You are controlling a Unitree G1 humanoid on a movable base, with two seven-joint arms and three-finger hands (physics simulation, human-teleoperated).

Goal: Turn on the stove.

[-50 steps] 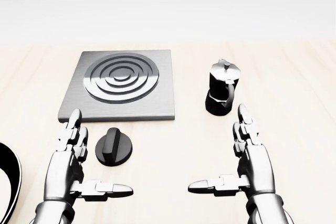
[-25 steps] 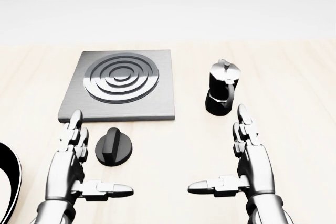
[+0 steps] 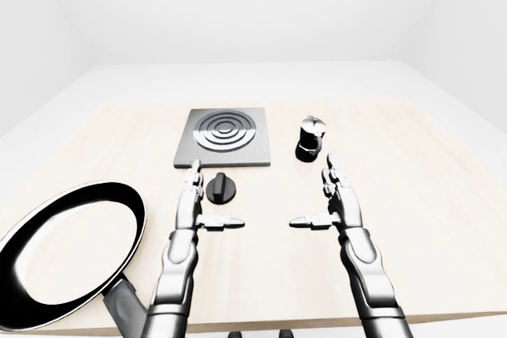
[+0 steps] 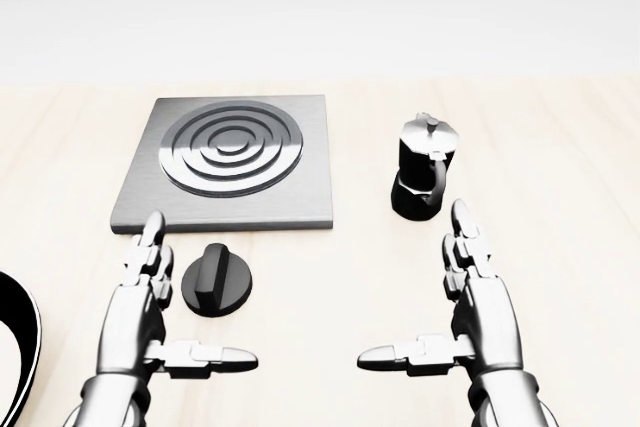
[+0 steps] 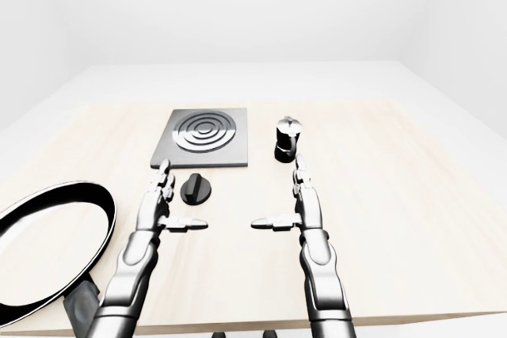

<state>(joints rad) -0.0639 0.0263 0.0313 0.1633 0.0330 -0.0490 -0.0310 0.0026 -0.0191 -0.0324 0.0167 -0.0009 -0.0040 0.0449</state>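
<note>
The stove is a grey square plate [image 4: 230,162] with ringed burner coils, lying on the wooden table in the upper left of the head view. Its black round knob [image 4: 217,280] with a raised bar sits on the table just below the plate. My left hand [image 4: 190,312] is open, its fingers [image 4: 148,252] standing left of the knob and its thumb [image 4: 215,357] stretched out below it, not touching. My right hand [image 4: 411,282] is open too, off to the right of the knob with nothing in it.
A black moka pot [image 4: 422,180] stands right of the plate, just above my right fingertips. A large black frying pan [image 3: 95,187] lies at the table's left, its handle over the near edge. The light wooden table [image 3: 412,164] extends to the right.
My left hand has edged slightly right, closer to the knob. The right hand, knob, plate and pot have not moved.
</note>
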